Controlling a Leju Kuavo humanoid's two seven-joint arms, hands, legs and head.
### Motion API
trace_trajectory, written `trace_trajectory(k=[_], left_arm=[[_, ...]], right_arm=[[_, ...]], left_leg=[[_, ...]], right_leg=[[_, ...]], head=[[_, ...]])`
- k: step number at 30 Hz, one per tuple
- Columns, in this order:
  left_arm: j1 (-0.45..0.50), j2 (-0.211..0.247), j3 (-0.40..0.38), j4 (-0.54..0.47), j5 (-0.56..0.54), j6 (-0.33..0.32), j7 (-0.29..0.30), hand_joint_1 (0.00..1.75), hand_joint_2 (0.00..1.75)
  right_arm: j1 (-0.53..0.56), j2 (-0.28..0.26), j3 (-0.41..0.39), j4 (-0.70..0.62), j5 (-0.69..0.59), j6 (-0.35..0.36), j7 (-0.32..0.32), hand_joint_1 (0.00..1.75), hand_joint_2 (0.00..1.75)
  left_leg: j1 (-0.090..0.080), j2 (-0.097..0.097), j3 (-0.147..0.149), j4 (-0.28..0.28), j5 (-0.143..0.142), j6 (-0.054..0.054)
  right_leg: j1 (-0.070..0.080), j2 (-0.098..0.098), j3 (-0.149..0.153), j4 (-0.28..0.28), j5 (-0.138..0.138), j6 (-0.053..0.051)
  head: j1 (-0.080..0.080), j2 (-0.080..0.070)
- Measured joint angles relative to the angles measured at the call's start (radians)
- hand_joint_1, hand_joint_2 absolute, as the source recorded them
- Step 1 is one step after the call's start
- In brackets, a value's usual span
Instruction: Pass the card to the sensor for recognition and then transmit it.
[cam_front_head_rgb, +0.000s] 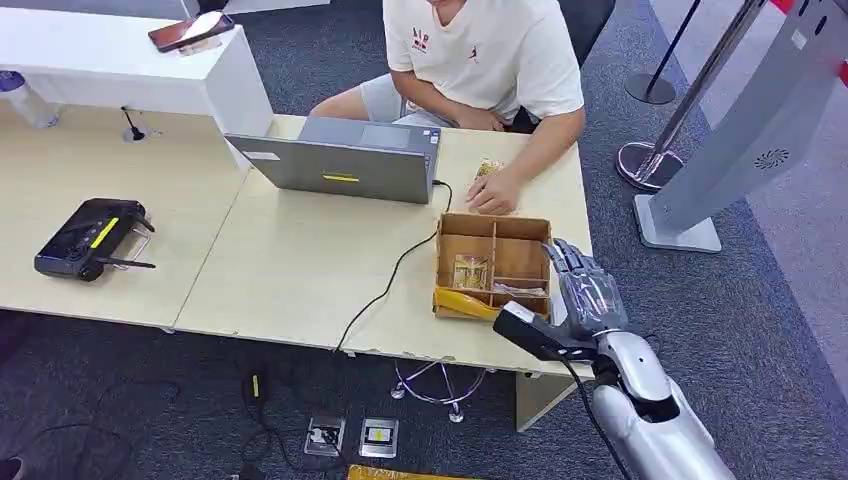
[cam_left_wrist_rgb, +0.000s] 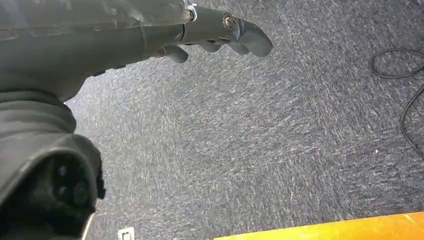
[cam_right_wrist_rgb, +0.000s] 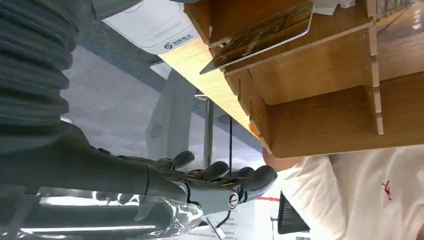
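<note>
A wooden compartment box (cam_front_head_rgb: 446, 258) stands at the table's right front corner. One card (cam_front_head_rgb: 470, 270) lies in its near left compartment, and a yellow card (cam_front_head_rgb: 466, 302) leans along its front wall. The right wrist view has a card (cam_right_wrist_rgb: 260, 35) tilted inside the box (cam_right_wrist_rgb: 320, 115). My right hand (cam_front_head_rgb: 585, 290) hovers just right of the box, fingers extended and apart, holding nothing (cam_right_wrist_rgb: 210, 182). The grey sensor stand (cam_front_head_rgb: 740, 130) rises on the floor further right. My left hand (cam_left_wrist_rgb: 210, 30) hangs over carpet, fingers loosely extended and empty.
A seated person rests a hand (cam_front_head_rgb: 492, 192) on the table just behind the box. A laptop (cam_front_head_rgb: 345, 160) with a black cable (cam_front_head_rgb: 385, 290) sits mid-table, a black controller (cam_front_head_rgb: 90, 238) at the left. A stanchion base (cam_front_head_rgb: 648, 165) stands beside the sensor stand.
</note>
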Motion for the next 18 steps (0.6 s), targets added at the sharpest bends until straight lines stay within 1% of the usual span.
trace_trajectory(k=[9,18], left_arm=[[0.000,0.000,0.000,0.000,-0.002,0.002,-0.005,0.00,0.00],[0.000,0.000,0.000,0.000,-0.003,0.000,-0.010,0.00,0.00]], right_arm=[[-0.038,0.032,0.000,0.112,-0.004,-0.059,-0.031,0.00,1.75],[-0.067,0.052,0.000,0.191,-0.010,-0.087,-0.045,0.00,1.75]], left_leg=[[0.000,0.000,0.000,0.000,0.000,0.000],[0.000,0.000,0.000,0.000,0.000,0.000]], right_leg=[[0.000,0.000,0.000,0.000,0.000,0.000],[0.000,0.000,0.000,0.000,0.000,0.000]], head=[[0.000,0.000],[0.000,0.000]])
